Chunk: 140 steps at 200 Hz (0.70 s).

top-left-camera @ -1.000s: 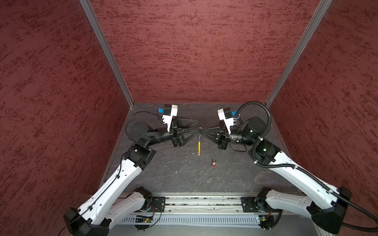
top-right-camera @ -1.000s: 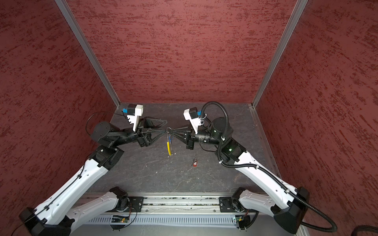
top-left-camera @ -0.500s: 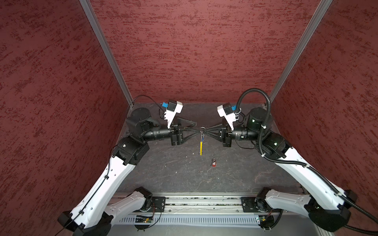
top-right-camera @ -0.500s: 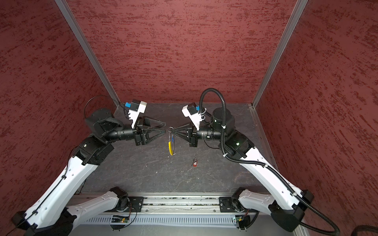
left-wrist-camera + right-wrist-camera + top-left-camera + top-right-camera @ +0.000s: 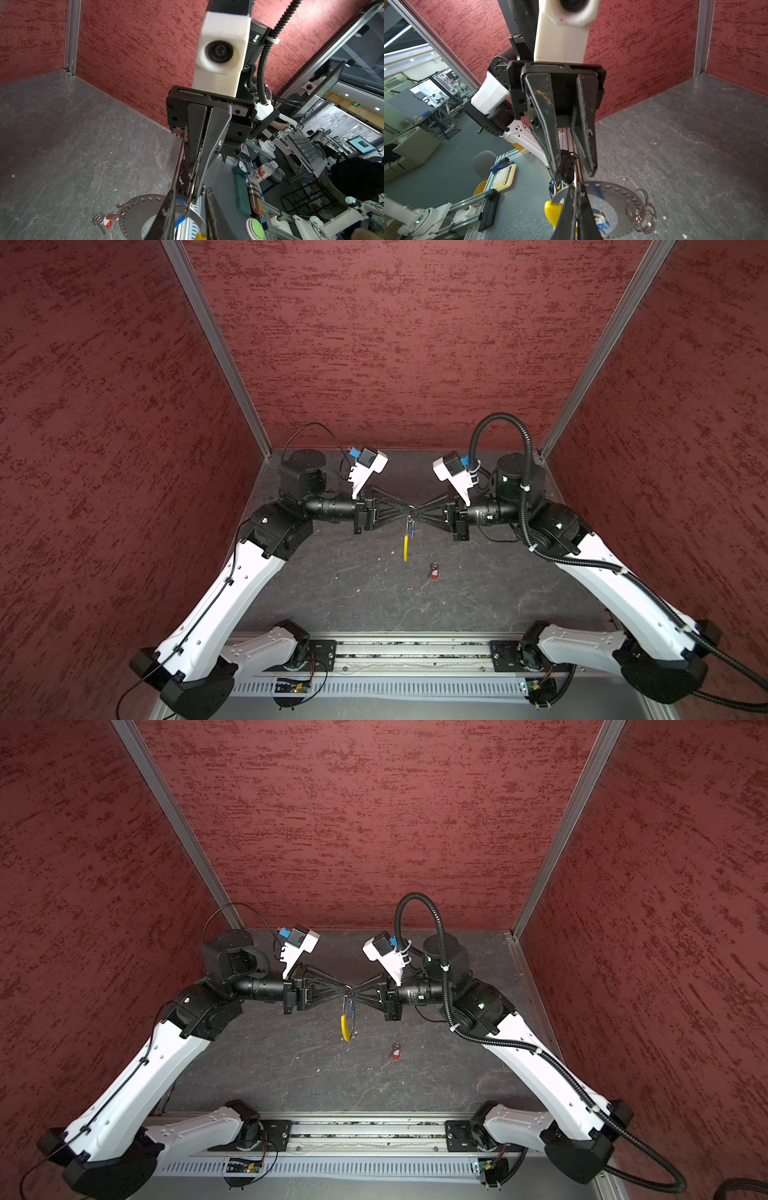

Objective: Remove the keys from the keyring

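Pinched keyring (image 5: 405,546) top in clamped right gripper (image 5: 192,195), hung lengthwise straight down; straddled that top with narrowly parted left gripper (image 5: 574,174), tip-to-tip.

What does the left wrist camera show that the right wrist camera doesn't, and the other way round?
Only the left wrist view: the whole right gripper, shut on the keyring, and the red-tagged key lying loose on the table.
Only the right wrist view: the whole left gripper, jaws apart, and a cream calculator outside the cell.
Both: the hanging keyring, its yellow piece and the blue tag.
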### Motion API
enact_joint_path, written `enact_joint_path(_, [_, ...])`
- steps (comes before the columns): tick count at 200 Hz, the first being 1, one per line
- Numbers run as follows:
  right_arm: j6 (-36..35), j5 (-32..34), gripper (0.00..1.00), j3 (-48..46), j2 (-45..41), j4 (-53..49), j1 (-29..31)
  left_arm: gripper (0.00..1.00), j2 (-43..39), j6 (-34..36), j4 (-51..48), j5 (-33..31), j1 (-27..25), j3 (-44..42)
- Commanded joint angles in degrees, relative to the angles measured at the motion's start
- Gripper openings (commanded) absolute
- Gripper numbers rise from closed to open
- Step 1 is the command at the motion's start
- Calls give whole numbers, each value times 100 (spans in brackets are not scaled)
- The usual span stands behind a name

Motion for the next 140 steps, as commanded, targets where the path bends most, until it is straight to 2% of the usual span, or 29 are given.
enact_joint_path(1, [-198, -76, 0, 224, 3, -103, -24, 21, 8, 115, -23, 219, -19, 153])
enact_joint_path(37, [-249, -17, 0, 281, 70, -189, -22, 16, 43, 54, 107, 402, -23, 123])
enact_joint_path(140, [-269, 162, 0, 334, 154, -303, -15, 14, 123, -70, 367, 682, -31, 133])
